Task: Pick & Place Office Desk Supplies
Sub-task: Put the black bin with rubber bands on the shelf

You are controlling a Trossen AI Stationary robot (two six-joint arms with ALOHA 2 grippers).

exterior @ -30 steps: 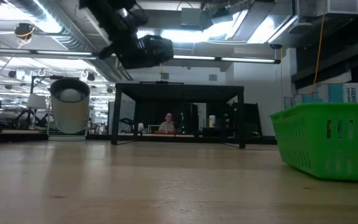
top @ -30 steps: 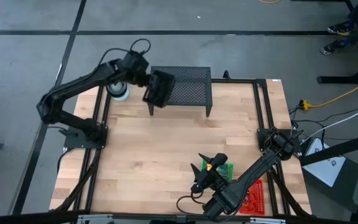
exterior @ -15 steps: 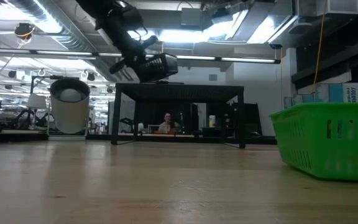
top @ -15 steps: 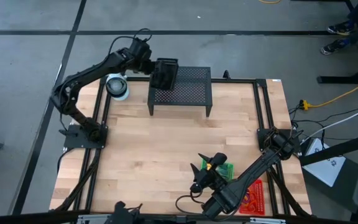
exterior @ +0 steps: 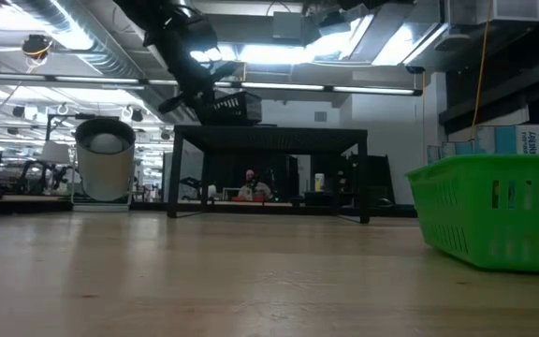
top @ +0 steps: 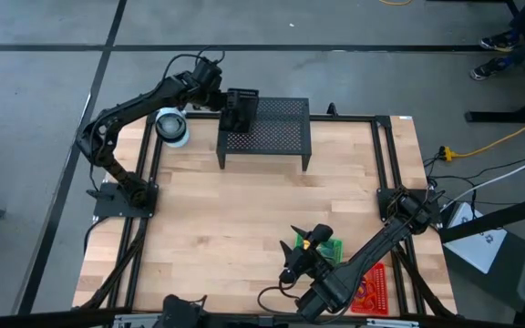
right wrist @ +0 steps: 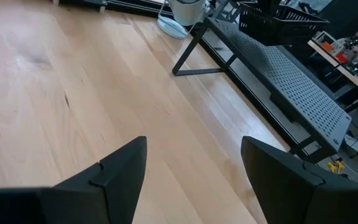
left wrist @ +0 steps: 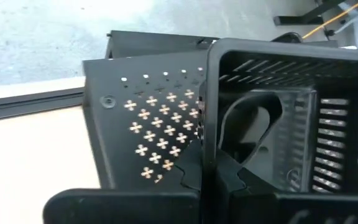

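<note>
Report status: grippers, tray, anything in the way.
Left gripper shut on black tray, held above mesh stand. Right gripper open, idle near green tray. Nothing in the way.

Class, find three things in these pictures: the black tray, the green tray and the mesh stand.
black tray (top: 241,107), high view, on its dark body.
green tray (exterior: 494,223), low view, on its slatted side wall.
mesh stand (top: 276,135), high view, on its perforated top.

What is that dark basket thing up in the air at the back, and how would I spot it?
Find the black mesh stand at the table's far edge. Above its left end the left hand holds a black tray, slatted where the stand is perforated.
</note>
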